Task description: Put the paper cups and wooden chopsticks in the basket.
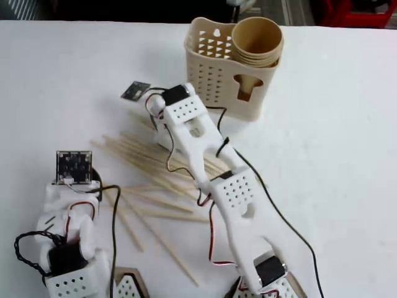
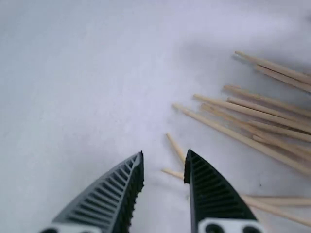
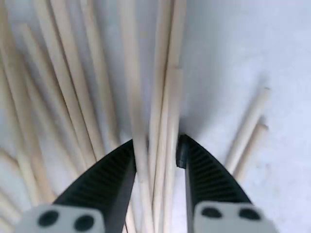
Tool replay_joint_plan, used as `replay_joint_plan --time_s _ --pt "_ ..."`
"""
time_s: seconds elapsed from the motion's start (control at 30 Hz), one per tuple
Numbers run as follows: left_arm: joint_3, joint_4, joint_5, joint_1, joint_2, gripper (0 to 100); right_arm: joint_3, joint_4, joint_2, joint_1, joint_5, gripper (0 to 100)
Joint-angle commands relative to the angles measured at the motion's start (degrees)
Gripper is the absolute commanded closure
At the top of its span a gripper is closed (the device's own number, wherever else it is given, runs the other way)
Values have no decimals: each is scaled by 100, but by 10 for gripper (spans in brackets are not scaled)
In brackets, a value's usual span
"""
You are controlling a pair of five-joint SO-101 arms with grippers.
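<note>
Tan cups [image 1: 257, 38] stacked upright inside cream perforated basket [image 1: 214, 81] near far edge; pale chopsticks [image 3: 163, 97] scattered flat mid-counter.

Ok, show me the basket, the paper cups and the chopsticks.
basket [image 1: 208, 81]: high view, its perforated side wall.
paper cups [image 1: 257, 34]: high view, inside of the top cup.
chopsticks [image 1: 133, 155]: high view, middle of the loose pile.

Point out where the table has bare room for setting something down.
Free: the table right of the basket and the right arm, and its far-left stretch beyond the chopsticks. Crowded: the centre, where chopsticks lie fanned under the right arm.
</note>
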Motion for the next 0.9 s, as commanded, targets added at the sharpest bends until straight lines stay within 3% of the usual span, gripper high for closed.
replay_joint_plan --time_s 0.0,0.13,0.27,0.43,0.57,0.7,0.87 --pt "-35 -123 -62 -13 -66 845 -308 312 -127 101 53 875" --pt "-35 -123 -62 -13 -66 845 -273 356 -57 163 264 889" --pt "-35 -123 -62 -13 -66 845 -343 338 251 180 484 984" --pt "-35 -123 -62 -13 -66 845 -343 382 330 189 510 967" --pt "-35 -123 -62 -13 -66 845 -343 523 330 171 501 887" --pt "18 -220 -62 -13 -66 845 -343 479 347 189 519 988" --pt "26 -229 -62 -13 -66 845 -431 523 66 224 519 981"
